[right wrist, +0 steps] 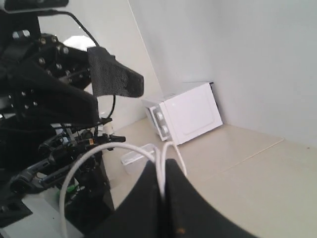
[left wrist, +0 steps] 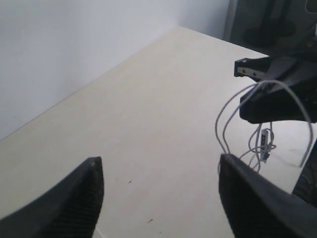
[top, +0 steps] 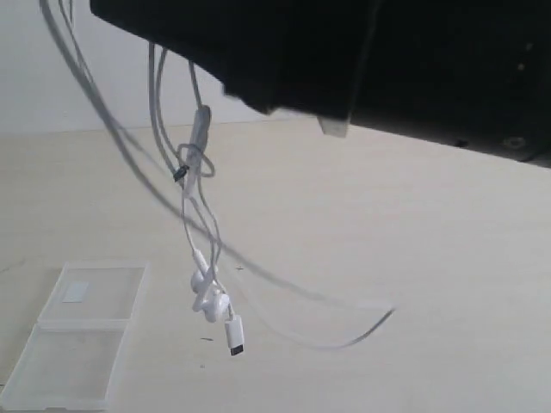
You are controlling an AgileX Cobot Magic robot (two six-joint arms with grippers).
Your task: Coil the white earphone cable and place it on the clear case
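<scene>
The right end effector (right wrist: 162, 171) is pinched tight on the long thin white earphone cable (top: 201, 129), loops arching out of the grip. The cable dangles above the pale bench (top: 430, 249), earbuds and plug lowest, off the surface. The flat transparent plastic case (top: 77, 344) lies open on the bench, lower left in the exterior view. The left end effector (left wrist: 159, 163) gapes wide, empty.

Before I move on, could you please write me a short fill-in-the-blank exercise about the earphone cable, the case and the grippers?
1. The white earphone cable hangs in the ____, pinched by the right gripper.
2. The left gripper is ____, nothing between its fingers.
3. The clear case lies on the table with ____ inside it.
Missing words: air; open; nothing.
</scene>
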